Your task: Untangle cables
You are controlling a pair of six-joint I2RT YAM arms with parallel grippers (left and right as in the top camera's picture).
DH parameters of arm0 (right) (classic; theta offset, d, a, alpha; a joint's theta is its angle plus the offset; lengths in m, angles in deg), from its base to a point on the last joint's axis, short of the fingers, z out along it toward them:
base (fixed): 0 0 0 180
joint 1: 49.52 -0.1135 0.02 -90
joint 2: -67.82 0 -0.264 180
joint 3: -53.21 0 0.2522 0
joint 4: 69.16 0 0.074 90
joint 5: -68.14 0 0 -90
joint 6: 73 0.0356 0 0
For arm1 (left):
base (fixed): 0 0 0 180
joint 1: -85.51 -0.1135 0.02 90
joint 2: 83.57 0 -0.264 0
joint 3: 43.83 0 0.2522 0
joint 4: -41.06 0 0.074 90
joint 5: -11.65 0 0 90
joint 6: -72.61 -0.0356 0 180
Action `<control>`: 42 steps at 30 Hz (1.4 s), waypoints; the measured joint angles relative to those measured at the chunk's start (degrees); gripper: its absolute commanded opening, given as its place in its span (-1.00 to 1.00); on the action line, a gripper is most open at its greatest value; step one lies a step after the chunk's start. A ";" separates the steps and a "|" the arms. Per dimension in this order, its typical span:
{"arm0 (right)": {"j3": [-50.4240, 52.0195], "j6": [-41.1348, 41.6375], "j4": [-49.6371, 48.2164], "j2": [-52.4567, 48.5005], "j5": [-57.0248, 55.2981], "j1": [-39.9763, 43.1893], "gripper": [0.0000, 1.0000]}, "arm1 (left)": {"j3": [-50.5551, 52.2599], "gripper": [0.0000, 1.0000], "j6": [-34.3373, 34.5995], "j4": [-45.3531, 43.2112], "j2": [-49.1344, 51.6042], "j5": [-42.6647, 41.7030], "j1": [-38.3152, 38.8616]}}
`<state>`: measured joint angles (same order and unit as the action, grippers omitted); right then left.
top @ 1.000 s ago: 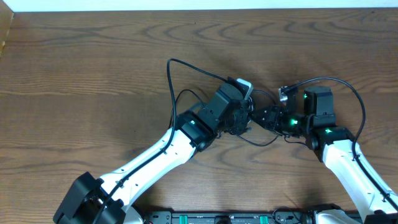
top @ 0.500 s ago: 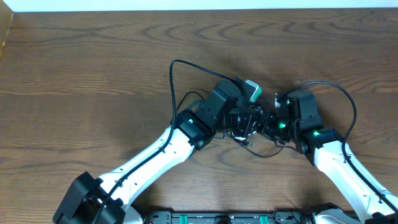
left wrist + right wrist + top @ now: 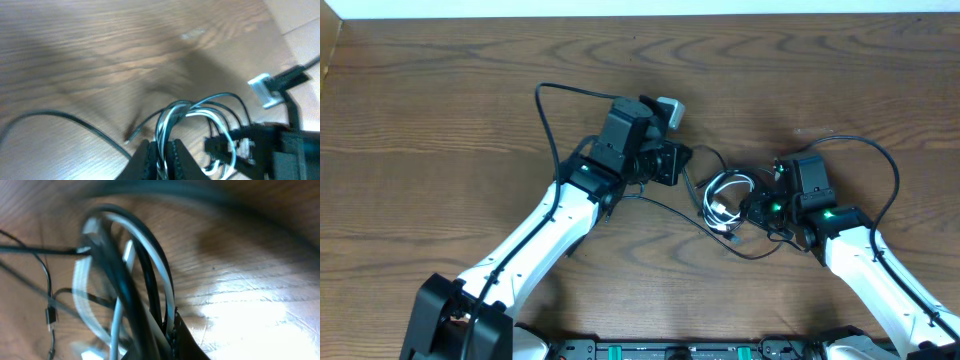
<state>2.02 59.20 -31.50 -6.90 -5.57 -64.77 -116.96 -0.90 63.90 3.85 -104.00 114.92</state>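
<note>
The cables are bunched between my two grippers. A white cable [image 3: 723,193] lies coiled at the table's middle, with thin black cables [image 3: 670,208] running through and around it. My left gripper [image 3: 680,163] sits up and left of the coil. In the left wrist view it [image 3: 161,156] is slightly open around white and black strands [image 3: 172,114]. My right gripper [image 3: 752,207] is at the coil's right edge. In the right wrist view it [image 3: 160,335] is shut on a black strand [image 3: 125,280] and white strands [image 3: 82,295]. One black cable [image 3: 75,120] trails left across the wood.
Thick black arm wires [image 3: 542,100] [image 3: 885,160] loop over the table behind the left arm and the right arm. A white wall edge [image 3: 620,8] runs along the table's far side. The right gripper body [image 3: 280,145] shows at the right of the left wrist view.
My left gripper has pulled up and to the left, away from the right gripper. The bundle has spread out and the white coil now shows between them. The right gripper has moved down and a little sideways.
</note>
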 measured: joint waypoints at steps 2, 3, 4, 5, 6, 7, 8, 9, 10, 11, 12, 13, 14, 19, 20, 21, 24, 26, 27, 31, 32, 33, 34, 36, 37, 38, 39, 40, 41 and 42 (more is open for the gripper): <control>0.00 -2.54 -0.57 0.00 2.01 0.00 -0.98 | 0.00 -0.34 0.17 1.07 -0.28 2.12 -0.48; 0.00 -3.87 -1.01 0.00 3.41 0.00 -0.98 | 0.00 -0.21 0.02 1.62 -0.42 3.02 -0.59; 0.00 -4.96 -1.20 0.00 4.87 0.00 -0.98 | 0.00 -0.09 0.11 2.08 -0.44 3.76 -0.70; 0.00 -5.77 -1.11 0.00 5.99 0.00 -0.98 | 0.00 -0.01 -0.04 2.54 -0.52 4.24 -0.72; 0.00 -6.80 -0.81 0.00 7.41 0.00 -0.98 | 0.00 0.10 0.20 3.15 -0.52 4.81 -0.76; 0.00 -7.32 -0.61 0.00 8.15 0.00 -0.98 | 0.00 0.15 0.22 3.50 -0.52 5.07 -0.76; 0.00 -7.87 -0.48 0.00 8.85 0.00 -0.99 | 0.00 0.20 0.17 4.02 -0.52 5.27 -0.74; 0.00 -8.33 -0.46 0.00 9.44 0.00 -0.98 | 0.00 0.25 0.22 4.63 -0.52 5.44 -0.74; 0.00 -8.59 -0.68 0.00 9.90 0.00 -0.97 | 0.00 0.25 0.33 5.05 -0.52 5.51 -0.74; 0.00 -8.81 -1.11 0.00 10.23 0.00 -0.97 | 0.00 0.27 0.35 5.60 -0.52 5.66 -0.68; 0.00 -8.90 -1.81 0.00 10.49 0.00 -0.97 | 0.00 0.26 0.33 6.19 -0.52 5.75 -0.48; 0.00 -8.94 -2.49 0.00 10.75 0.00 -0.97 | 0.00 0.27 0.28 6.62 -0.52 5.97 -0.31; 0.00 -8.87 -3.54 0.00 10.97 0.00 -0.97 | 0.00 0.27 0.17 6.86 -0.52 5.84 0.09; 0.00 -8.85 -6.60 0.00 11.28 0.00 -0.97 | 0.00 0.25 -0.31 6.99 -0.52 1.73 3.30; 0.00 -8.85 -6.69 0.00 11.28 0.00 -0.97 | 0.00 0.22 -0.66 7.15 -0.52 1.11 4.04; 0.00 -8.85 -6.69 0.00 11.28 0.00 -0.97 | 0.00 0.19 -1.40 7.45 -0.52 0.55 4.72; 0.00 -8.35 -6.67 0.00 11.17 0.02 -0.97 | 0.00 0.18 -4.59 9.20 -0.52 -0.33 6.14; 0.00 -6.99 -6.64 0.00 11.10 0.24 -0.97 | 0.00 0.18 -7.08 10.58 -0.52 -0.39 6.73; 0.00 -6.03 -6.64 0.00 11.13 0.52 -0.97 | 0.00 0.18 -7.89 10.91 -0.52 -0.22 6.86; 0.00 -1.84 -6.62 0.00 11.13 1.88 -0.97 | 0.00 0.19 -10.95 11.65 -0.52 1.22 7.85; 0.00 -0.57 -6.62 0.00 11.28 2.23 -0.97 | 0.00 0.18 -11.50 11.63 -0.52 1.57 8.11; 0.00 0.52 -6.62 0.00 11.63 2.49 -0.97 | 0.00 0.18 -12.13 11.65 -0.52 1.79 8.55; 0.00 1.90 -6.64 0.00 12.28 2.86 -0.97 | 0.00 0.18 -12.79 11.67 -0.52 1.97 9.03; 0.00 3.87 -6.62 0.00 13.70 3.48 -0.97 | 0.00 0.19 -14.05 11.67 -0.52 2.05 10.08; 0.00 4.98 -6.62 0.00 14.69 3.93 -0.97 | 0.00 0.18 -14.71 11.67 -0.52 2.45 10.80; 0.00 5.77 -6.62 0.00 15.54 4.33 -0.97 | 0.00 0.19 -15.15 11.67 -0.52 3.19 11.54; 0.00 6.69 -6.62 0.00 16.46 4.83 -0.97 | 0.00 0.18 -15.45 11.72 -0.52 4.20 12.35; 0.00 7.43 -6.62 0.00 17.38 5.35 -0.97 | 0.00 0.20 -15.72 11.72 -0.52 5.44 13.16; 0.00 8.09 -6.62 0.00 18.38 5.88 -0.97 | 0.00 0.19 -16.00 11.69 -0.52 6.80 13.94; 0.00 8.59 -6.60 0.00 19.39 6.25 -0.98 | 0.00 0.19 -16.33 11.72 -0.55 8.20 14.69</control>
<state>2.02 67.79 -38.10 -6.90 13.82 -58.52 -116.96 -17.22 75.62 3.30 -95.81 129.61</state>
